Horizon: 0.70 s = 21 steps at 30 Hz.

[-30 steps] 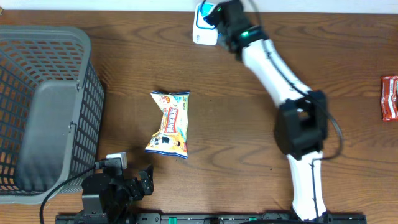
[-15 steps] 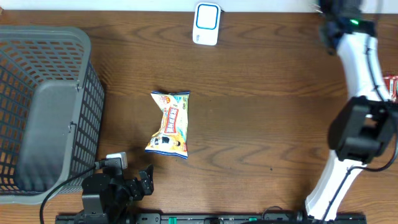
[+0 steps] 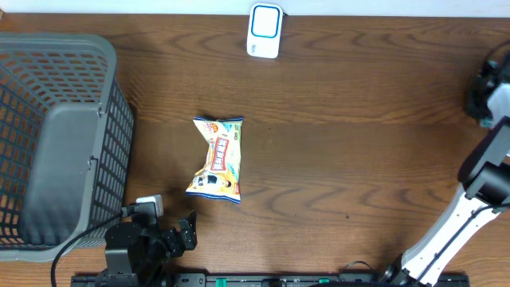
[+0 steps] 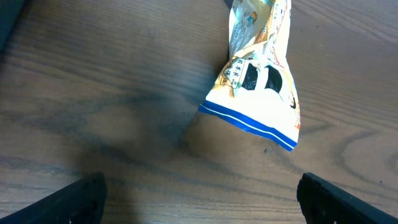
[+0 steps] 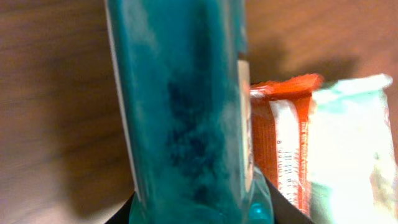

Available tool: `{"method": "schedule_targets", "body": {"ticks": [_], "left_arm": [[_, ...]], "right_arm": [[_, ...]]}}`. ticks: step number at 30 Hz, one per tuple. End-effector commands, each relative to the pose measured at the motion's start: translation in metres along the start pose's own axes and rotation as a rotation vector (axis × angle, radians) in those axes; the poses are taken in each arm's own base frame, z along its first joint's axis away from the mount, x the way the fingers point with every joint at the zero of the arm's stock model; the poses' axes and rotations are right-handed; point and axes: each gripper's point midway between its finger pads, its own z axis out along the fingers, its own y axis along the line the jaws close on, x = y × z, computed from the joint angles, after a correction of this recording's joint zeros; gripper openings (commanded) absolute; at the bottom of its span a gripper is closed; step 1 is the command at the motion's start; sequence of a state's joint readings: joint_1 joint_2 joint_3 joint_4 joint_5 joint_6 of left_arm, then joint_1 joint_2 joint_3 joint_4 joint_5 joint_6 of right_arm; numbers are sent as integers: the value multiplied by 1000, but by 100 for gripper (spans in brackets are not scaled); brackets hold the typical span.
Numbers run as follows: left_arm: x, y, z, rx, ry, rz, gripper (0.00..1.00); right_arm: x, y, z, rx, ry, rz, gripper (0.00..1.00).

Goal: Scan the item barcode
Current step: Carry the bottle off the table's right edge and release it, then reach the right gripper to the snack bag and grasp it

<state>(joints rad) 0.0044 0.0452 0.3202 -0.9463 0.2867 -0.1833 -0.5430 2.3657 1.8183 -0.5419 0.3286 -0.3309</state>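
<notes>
Right arm at the table's right edge gripping a teal item; left jaws released.
Overhead: scanner (image 3: 264, 30) sits at the far edge, mid-table (image 3: 335, 143). Bag (image 3: 217, 158) lies left of centre, well apart from the scanner. Basket (image 3: 56, 143) is at left. Left gripper (image 3: 177, 233) sits low at the front edge, near the basket's corner. Right gripper (image 3: 486, 94) is at the far right; its hold is not legible from here. Left wrist: fingers (image 4: 81, 199) are spread wide at the bottom corners, with the bag's blue-striped end ahead, untouched. Right wrist: jaws clamped on the teal item (image 5: 180, 106), blurred and filling the centre. An orange packet (image 5: 280, 143) lies on the wood behind it.
</notes>
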Motion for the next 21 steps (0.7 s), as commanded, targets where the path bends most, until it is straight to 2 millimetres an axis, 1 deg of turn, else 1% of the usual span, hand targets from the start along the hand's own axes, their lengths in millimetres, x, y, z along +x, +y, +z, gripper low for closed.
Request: {"method": "schedule_targets", "body": {"ticks": [1, 2, 3, 4, 5, 7, 8, 9, 10, 11, 12, 14, 15, 17, 19, 20, 21], "left_arm": [[2, -2, -1, 9, 11, 6, 98], [2, -2, -1, 9, 11, 6, 98], [2, -2, -1, 9, 11, 6, 98], [2, -2, -1, 9, 11, 6, 98], [2, -2, -1, 9, 11, 6, 97], [2, -2, -1, 9, 11, 6, 98], [2, -2, -1, 9, 11, 6, 98], [2, -2, -1, 9, 11, 6, 98], [2, -2, -1, 9, 11, 6, 98], [2, -2, -1, 9, 11, 6, 98], [2, -2, -1, 9, 11, 6, 98], [2, -2, -1, 9, 11, 6, 98], [2, -2, -1, 9, 11, 6, 98], [2, -2, -1, 9, 11, 6, 98], [2, -2, -1, 9, 11, 6, 98], [2, -2, -1, 9, 11, 6, 98], [2, -2, -1, 9, 11, 6, 98]], "right_arm": [[29, -29, 22, 71, 82, 106, 38], [28, -36, 20, 77, 78, 117, 55], [23, -43, 13, 78, 64, 145, 86], [17, -46, 7, 76, 44, 175, 96], [7, -46, -2, 51, 12, 203, 99], [-21, -33, -30, -58, -75, 219, 99], [-46, -20, -60, -153, -159, 226, 99], [-64, -12, -85, -212, -221, 234, 99], [-76, -6, -104, -250, -263, 242, 99], [-90, 3, -131, -297, -318, 251, 99], [-104, 16, -164, -357, -378, 259, 99], [-120, 42, -211, -451, -451, 246, 99], [-126, 60, -237, -505, -482, 236, 99], [-130, 98, -280, -600, -506, 228, 99], [-123, 143, -314, -677, -489, 203, 99], [-116, 172, -330, -718, -465, 176, 99], [-107, 196, -341, -749, -443, 144, 99]]}}
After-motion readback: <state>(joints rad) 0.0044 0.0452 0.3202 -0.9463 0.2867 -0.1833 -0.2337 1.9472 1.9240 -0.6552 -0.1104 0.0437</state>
